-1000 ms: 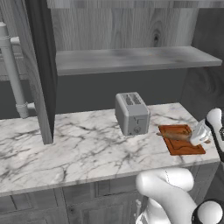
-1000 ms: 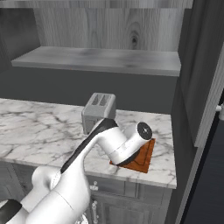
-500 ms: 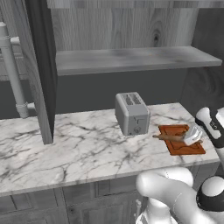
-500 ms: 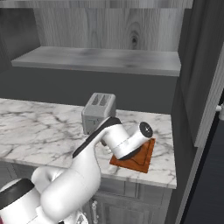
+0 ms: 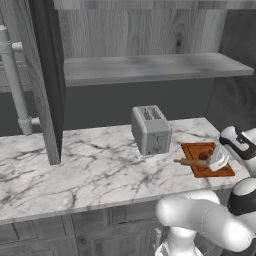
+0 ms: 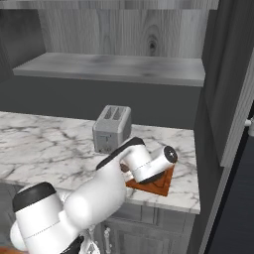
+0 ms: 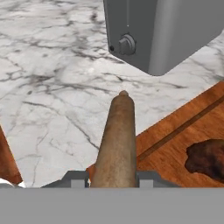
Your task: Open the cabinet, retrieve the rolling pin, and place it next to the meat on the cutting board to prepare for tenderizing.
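Pincer (image 7: pixel 113 177) clamped on the rolling pin (image 7: pixel 117 138), its two grey fingers (image 7: pixel 75 178) pressed against either side of the wooden barrel with no gap showing. From the hand view the pin runs straight away from the pincer, its narrow far handle pointing toward the grey toaster (image 7: pixel 164 30), which stands on the marble table (image 7: pixel 52 87) just beyond. The near part of the pin is over the edge of the cutting board (image 7: pixel 183 140), and its far end reaches out above the marble. The meat (image 7: pixel 208 158), a dark brown lump, lies on the board to one side of the pin, near it but apart from it. I cannot tell whether the pin rests on the board or hangs just above it. From the left base view the rolling pin (image 5: pixel 192 162) lies across the front of the cutting board (image 5: pixel 216 170), sticking out past its left edge toward the toaster (image 5: pixel 151 129), with the white hand right over the board. Above the table the cabinet (image 5: pixel 47 80) stands with its door swung open, and its grey shelf (image 5: pixel 150 67) is in plain view.
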Motion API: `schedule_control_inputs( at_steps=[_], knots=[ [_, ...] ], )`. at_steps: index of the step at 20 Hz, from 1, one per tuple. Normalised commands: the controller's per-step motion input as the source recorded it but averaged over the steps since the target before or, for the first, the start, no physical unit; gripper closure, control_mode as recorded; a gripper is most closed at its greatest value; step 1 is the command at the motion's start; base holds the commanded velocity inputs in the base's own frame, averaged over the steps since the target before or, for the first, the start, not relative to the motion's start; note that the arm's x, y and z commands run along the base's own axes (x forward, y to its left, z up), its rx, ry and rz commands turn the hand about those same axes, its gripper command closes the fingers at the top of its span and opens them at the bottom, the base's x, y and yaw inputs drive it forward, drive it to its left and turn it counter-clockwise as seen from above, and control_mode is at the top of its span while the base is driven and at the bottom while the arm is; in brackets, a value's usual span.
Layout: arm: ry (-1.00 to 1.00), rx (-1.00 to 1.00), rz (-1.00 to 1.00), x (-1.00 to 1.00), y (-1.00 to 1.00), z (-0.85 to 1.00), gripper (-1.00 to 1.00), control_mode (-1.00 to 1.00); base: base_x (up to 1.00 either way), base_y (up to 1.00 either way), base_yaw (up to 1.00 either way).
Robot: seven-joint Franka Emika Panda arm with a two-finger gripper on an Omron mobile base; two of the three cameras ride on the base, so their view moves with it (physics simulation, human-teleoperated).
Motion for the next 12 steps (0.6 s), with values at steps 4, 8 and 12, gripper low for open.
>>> schedule_control_inputs(
  at_steps=[4, 8, 12],
  knots=[
    [0.0, 0.05, 0.05, 0.1, -0.23, -0.2, 1.0, -1.0, 0.0, 0.0, 0.0],
    [0.0, 0.05, 0.06, 0.03, -0.29, -0.18, 1.0, -1.0, 0.0, 0.0, 0.0],
    [0.0, 0.03, 0.06, 0.09, -0.24, -0.15, 1.0, -1.0, 0.0, 0.0, 0.0]
  ],
)
